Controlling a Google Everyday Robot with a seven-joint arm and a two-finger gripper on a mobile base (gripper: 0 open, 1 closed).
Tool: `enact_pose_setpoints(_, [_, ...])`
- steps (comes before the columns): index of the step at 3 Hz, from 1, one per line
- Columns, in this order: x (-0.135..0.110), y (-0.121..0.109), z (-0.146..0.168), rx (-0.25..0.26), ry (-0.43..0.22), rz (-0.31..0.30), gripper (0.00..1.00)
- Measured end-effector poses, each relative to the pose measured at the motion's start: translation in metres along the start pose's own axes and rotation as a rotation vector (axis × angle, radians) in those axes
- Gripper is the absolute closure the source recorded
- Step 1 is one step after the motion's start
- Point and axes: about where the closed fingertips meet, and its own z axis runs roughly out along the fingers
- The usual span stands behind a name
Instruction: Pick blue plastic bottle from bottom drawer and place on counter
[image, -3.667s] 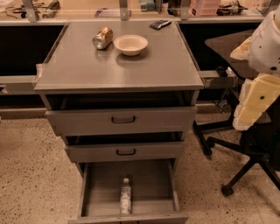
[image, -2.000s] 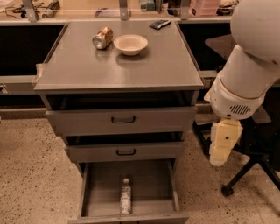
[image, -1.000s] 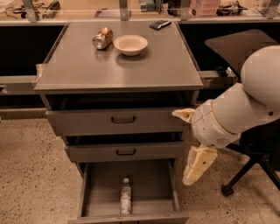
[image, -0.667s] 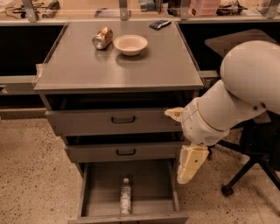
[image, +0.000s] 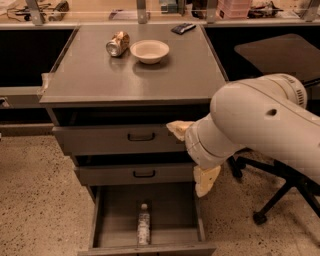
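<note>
The blue plastic bottle (image: 143, 225) lies on its side on the floor of the open bottom drawer (image: 114, 218), white cap pointing to the back. My gripper (image: 191, 154) hangs in front of the cabinet's right side, level with the middle drawer and above the bottom drawer's right wall. Its two cream fingers (image: 205, 180) stand wide apart, and it holds nothing. It is above and to the right of the bottle, not touching it. The grey counter (image: 100, 75) tops the cabinet.
A gold-brown can (image: 118, 43) on its side and a cream bowl (image: 149, 50) sit at the back of the counter, with a dark flat object (image: 182, 28) at its far right corner. Two upper drawers are slightly ajar. An office chair base (image: 272, 197) stands to the right.
My arm has swung in from the right and down, bringing the gripper leftwards to the cabinet's front. The bottle, drawer and counter items have not moved.
</note>
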Motion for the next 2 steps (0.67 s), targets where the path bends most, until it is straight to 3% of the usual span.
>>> enact_pose_setpoints(1, [0.006, -0.015, -0.003, 0.076, 0.011, -0.091, 0.0])
enact_pose_setpoints(2, [0.0, -0.007, 0.027, -0.046, -0.008, -0.247, 0.0])
